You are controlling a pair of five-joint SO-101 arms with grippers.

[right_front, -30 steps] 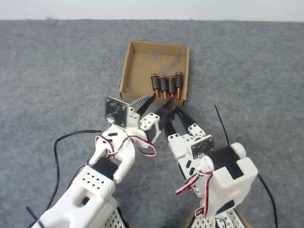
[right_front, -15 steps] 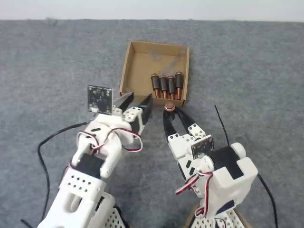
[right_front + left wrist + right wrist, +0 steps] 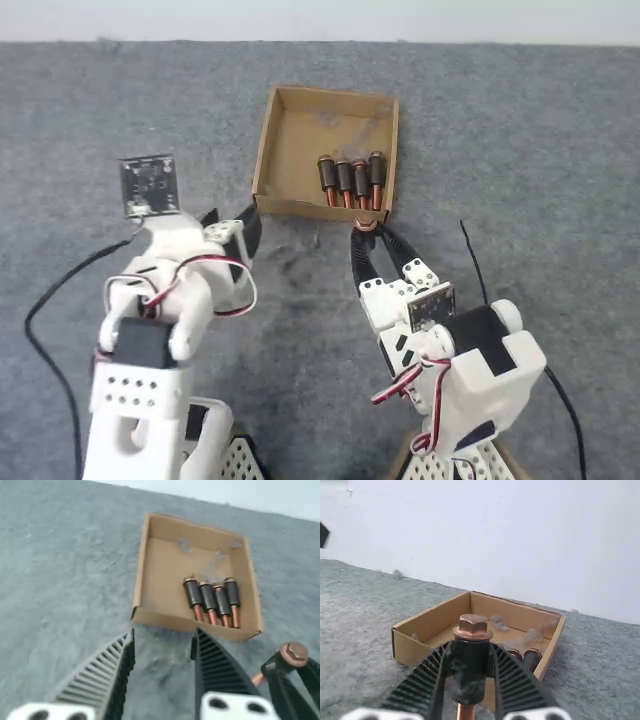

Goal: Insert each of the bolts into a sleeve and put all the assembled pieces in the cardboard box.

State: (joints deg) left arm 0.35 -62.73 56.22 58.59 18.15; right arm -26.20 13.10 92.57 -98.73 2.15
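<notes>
— Where is the sleeved bolt (image 3: 468,667) held?
— It is clamped upright in the right gripper (image 3: 367,238), just off the cardboard box's (image 3: 262,150) 5 o'clock corner. Four assembled pieces (image 3: 351,180) are laid inside.
— And the left gripper (image 3: 163,635)?
— Its fingers are spread apart, at the box's 7 o'clock.

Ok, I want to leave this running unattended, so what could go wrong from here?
The bolt and sleeve stand upright in the right jaws, just short of the near wall of the box; moved low, they could catch that wall. Released from height, they might hit the four pieces already inside and bounce or roll out.
</notes>
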